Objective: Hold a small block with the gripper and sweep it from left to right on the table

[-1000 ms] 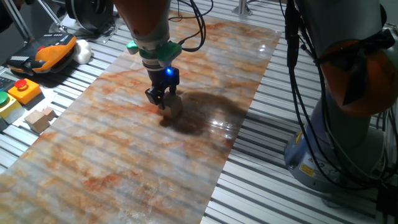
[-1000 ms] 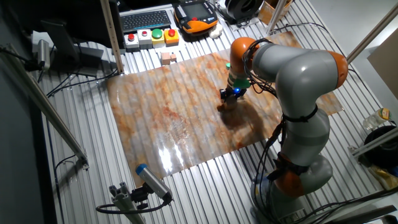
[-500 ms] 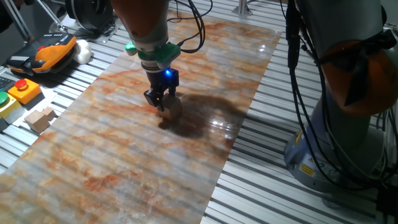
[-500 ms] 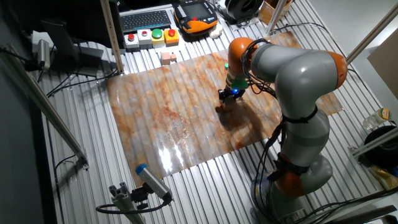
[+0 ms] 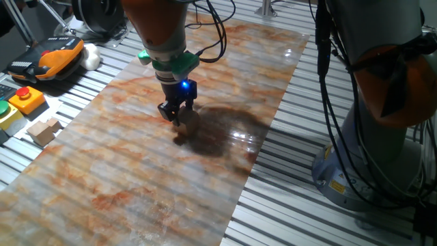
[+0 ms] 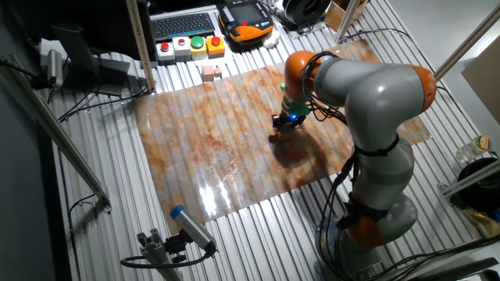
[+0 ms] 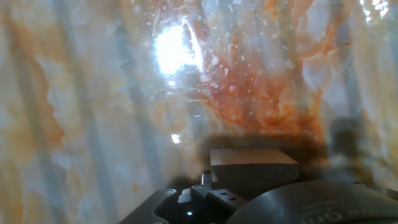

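Observation:
My black gripper (image 5: 175, 119) with its blue light and green ring stands upright over the middle of the marbled orange table (image 5: 130, 171). Its fingers are shut on the small tan wooden block (image 5: 184, 121), which rests against the table surface. In the other fixed view the gripper (image 6: 278, 136) is right of the board's centre (image 6: 203, 148). In the hand view the block (image 7: 252, 165) sits just ahead of the hand's dark body, pressed on the glossy board (image 7: 93, 112). The fingertips are mostly hidden behind the block.
A pair of joined tan blocks (image 5: 43, 130) lies on the metal slats left of the board, also in the other fixed view (image 6: 210, 72). A button box (image 6: 191, 45) and an orange pendant (image 5: 58, 55) lie beyond it. The arm's base (image 6: 375, 211) stands right of the board.
The gripper has slid a short way across the board with the block in it, down the picture in both fixed views. Its shadow has moved with it.

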Available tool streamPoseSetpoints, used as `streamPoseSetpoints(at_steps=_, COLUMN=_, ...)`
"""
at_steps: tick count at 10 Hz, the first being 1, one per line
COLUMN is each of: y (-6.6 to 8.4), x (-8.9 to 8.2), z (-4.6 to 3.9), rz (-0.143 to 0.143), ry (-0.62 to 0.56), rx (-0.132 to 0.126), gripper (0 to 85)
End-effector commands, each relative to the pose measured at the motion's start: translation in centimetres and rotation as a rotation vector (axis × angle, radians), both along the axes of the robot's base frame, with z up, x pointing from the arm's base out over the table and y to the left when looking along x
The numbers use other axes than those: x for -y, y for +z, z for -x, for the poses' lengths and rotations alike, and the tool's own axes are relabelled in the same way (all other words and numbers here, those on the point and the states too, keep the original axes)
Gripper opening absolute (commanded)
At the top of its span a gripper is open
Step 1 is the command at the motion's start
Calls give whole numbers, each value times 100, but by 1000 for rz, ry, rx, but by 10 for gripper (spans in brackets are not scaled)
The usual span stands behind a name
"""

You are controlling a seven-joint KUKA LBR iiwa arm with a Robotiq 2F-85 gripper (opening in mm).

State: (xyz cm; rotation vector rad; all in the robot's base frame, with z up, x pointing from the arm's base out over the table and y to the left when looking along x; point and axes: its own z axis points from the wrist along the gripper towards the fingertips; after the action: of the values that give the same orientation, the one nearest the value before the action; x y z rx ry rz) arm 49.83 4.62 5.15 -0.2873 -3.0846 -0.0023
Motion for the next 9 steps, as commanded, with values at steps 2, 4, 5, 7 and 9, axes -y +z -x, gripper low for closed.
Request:
streamPoseSetpoints(at_steps=2, y=1, x=-33, z=21, rz=-3, ry=-7, rx=-2, gripper=0)
streamPoseSetpoints(at_steps=4, y=3, x=-73, z=32, rz=-5, ry=-13, rx=-4, gripper=0)
streamPoseSetpoints(at_steps=5, y=-8, x=-95, z=36, rz=-5, ry=-16, rx=-2, gripper=0)
streamPoseSetpoints(at_steps=7, y=-30, x=-127, z=50, rz=-6, ry=-23, rx=1, gripper=0)
streamPoseSetpoints(at_steps=9, y=-33, x=-146, z=60, rz=-9, ry=-27, rx=1, gripper=0)
